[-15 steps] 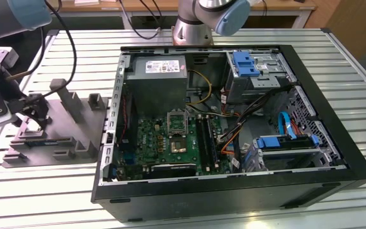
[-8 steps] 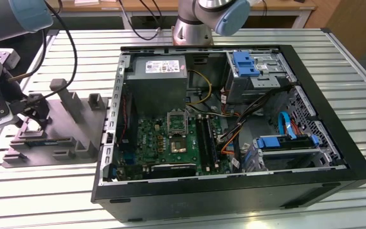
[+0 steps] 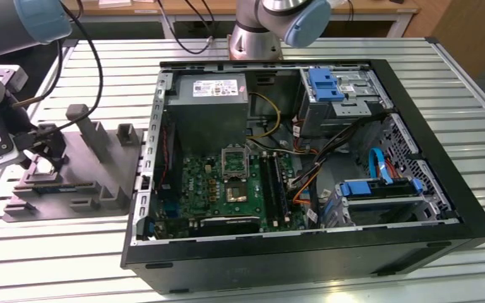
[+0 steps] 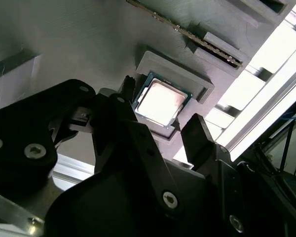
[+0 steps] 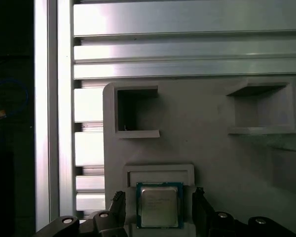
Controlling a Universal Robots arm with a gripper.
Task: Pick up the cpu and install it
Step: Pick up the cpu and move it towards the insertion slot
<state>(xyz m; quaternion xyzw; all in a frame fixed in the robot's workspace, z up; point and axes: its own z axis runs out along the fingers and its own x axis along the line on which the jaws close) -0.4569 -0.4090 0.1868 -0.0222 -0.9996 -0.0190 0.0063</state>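
black fingers point(image 5: 117, 207) of the gripper point(image 4: 163, 106) sit closest to the lens in both wrist views, spread apart with one finger on each side of the cpu point(image 5: 159, 206). in the first wrist view a narrow gap shows between each finger and the chip's edge, so the gripper straddles the cpu without pinching it.

the cpu, a small square chip with a silvery top and a thin greenish rim, lies flat between the fingers in a shallow framed pocket on a grey moulded holder point(image 5: 212, 148). beyond the gripper, the holder has two open box-shaped recesses point(image 5: 135, 113). in the second wrist view a thin circuit strip point(image 4: 207, 42) stands on edge in a slot just past the cpu's pocket. the holder rests on a counter point(image 5: 187, 49) of pale aluminium slats.

in the exterior view the gripper hangs low over the holder, at the exterior view's left. well apart from the gripper, toward the exterior view's right, an open black computer case point(image 3: 310, 255) lies on its side on the counter. inside it are a green motherboard point(image 3: 204, 183) with a square black-framed socket point(image 3: 235, 190), a grey metal power supply box point(image 3: 213, 95), blue drive brackets point(image 3: 325, 85) and loose coloured cables. the arm's grey base point(image 3: 255, 31) stands on the counter behind the case.
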